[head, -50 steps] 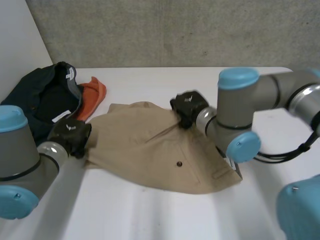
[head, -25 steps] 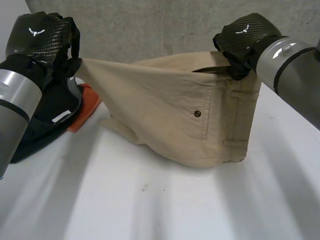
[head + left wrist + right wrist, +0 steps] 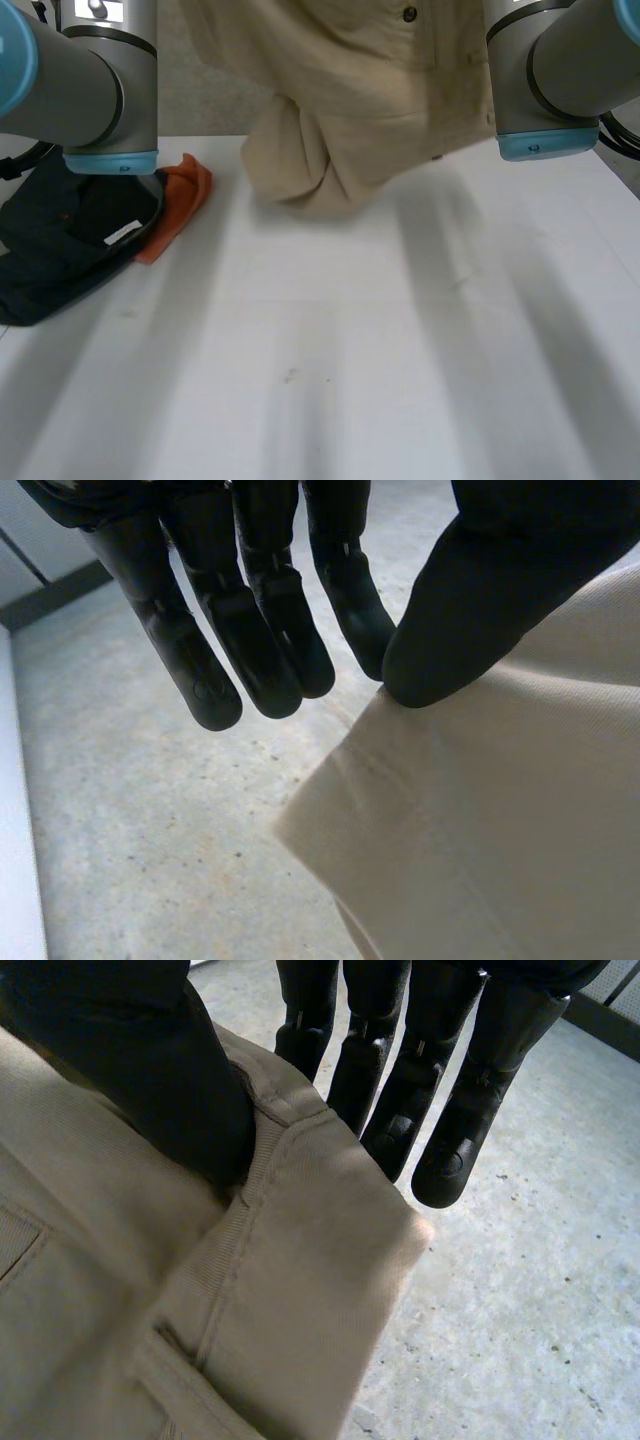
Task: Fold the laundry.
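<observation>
Head view: beige shorts (image 3: 350, 100) hang bunched above the far table (image 3: 350, 350); left wrist: left hand (image 3: 500, 580) pinches a corner, thumb against straight fingers; right wrist: right hand (image 3: 130, 1050) clamps the waistband (image 3: 270, 1160) likewise; spread them taut, lower evenly

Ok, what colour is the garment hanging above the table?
The garment is plain beige, with no pattern; the head view shows it best.
</observation>
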Robot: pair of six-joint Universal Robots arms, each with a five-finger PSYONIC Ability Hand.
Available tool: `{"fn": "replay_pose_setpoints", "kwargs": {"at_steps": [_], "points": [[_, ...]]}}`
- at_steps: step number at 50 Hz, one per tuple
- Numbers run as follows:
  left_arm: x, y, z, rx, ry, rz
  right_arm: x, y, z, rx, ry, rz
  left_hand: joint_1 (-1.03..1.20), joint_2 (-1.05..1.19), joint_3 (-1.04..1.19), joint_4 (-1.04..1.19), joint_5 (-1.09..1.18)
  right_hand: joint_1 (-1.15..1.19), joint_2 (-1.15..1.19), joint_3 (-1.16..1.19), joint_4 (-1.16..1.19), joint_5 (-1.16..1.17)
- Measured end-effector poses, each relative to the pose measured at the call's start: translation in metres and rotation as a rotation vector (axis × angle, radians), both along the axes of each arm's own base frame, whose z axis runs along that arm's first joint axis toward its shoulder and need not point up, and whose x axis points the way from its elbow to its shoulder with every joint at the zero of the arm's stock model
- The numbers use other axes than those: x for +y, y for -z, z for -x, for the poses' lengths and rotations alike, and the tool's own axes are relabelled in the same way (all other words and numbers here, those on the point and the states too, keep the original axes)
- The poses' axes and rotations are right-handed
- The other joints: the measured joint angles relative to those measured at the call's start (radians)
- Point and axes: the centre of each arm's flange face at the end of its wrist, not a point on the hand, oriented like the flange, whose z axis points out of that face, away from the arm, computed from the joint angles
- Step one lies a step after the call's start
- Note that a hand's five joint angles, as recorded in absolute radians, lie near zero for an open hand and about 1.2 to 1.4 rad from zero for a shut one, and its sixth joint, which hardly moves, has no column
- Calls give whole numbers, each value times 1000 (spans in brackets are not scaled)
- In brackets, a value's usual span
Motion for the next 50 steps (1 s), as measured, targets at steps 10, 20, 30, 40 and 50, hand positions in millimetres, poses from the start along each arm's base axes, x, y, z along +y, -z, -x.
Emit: {"fn": "replay_pose_setpoints", "kwargs": {"at_steps": [10,20,30,40,50], "points": [[32,85,3,-132,22,-292,-8,66,17,195,41,-353,0,0,0,0,0,0,0,8,0,9],[111,229,-12,-472,73,-845,9,181,52,454,80,-886,0,1,1,0,0,0,0,8,0,8],[145,239,-20,-562,99,-982,27,221,66,497,52,-978,-578,-593,-576,-592,-542,0,0,8,0,9],[110,199,-34,-448,31,-892,55,222,73,501,12,-967,-670,-719,-710,-732,-681,0,0,8,0,8],[98,252,-28,-495,38,-1055,75,218,80,483,1,-918,-670,-719,-710,-732,-682,0,0,8,0,8]]}}
